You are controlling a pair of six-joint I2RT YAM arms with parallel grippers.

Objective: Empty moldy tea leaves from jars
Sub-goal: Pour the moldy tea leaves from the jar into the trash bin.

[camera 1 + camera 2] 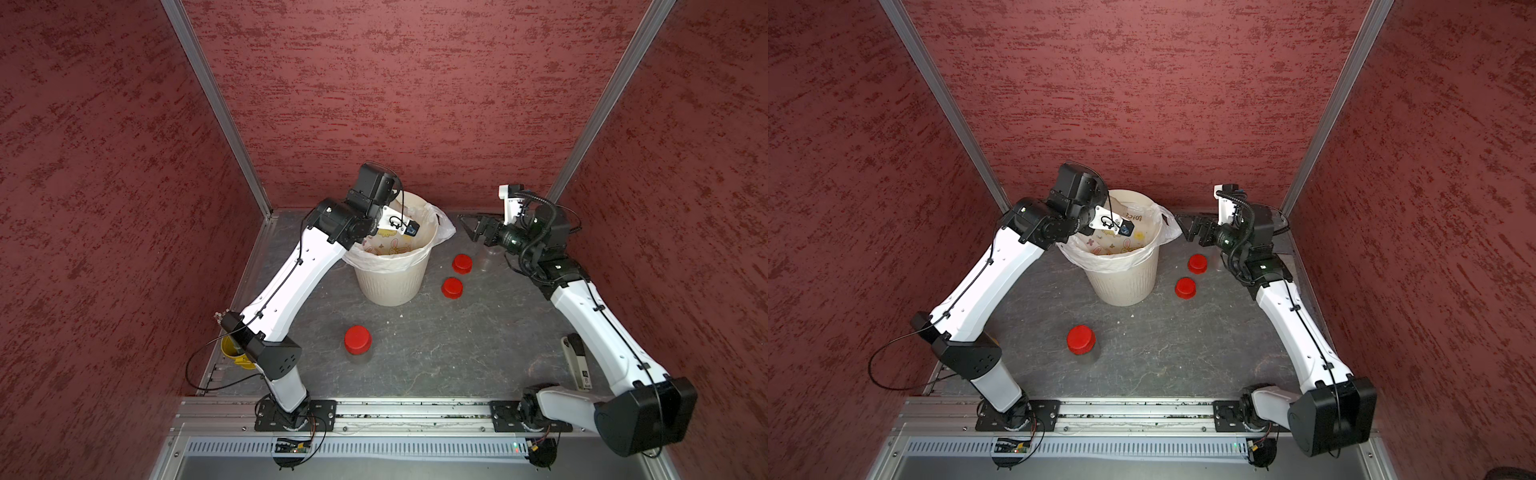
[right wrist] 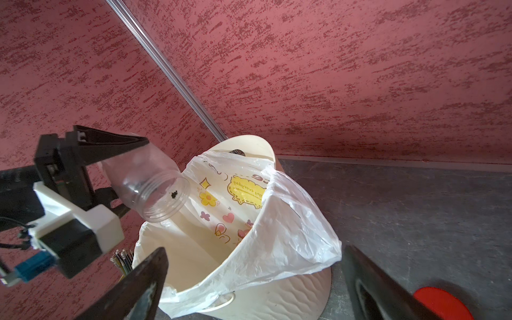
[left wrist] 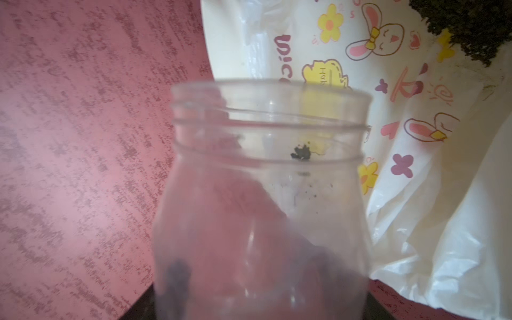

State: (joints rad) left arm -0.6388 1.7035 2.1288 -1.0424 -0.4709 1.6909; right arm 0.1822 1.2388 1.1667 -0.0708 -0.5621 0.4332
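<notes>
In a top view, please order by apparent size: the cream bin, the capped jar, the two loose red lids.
1. cream bin
2. capped jar
3. far loose lid and near loose lid: alike, not ranked.

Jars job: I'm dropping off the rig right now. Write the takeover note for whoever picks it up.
Left hand: shut on an uncapped jar, tilted mouth-down over the bin.
Right hand: open, empty, beside the bin.
Done: held jar nearly empty, one dark fleck stuck near its mouth; tea leaves lie in the bin. Two loose lids lie right of the bin, seemingly an open jar beside them.
Left: set this jar down; the capped jar at the front is unopened, contents unclear.
</notes>
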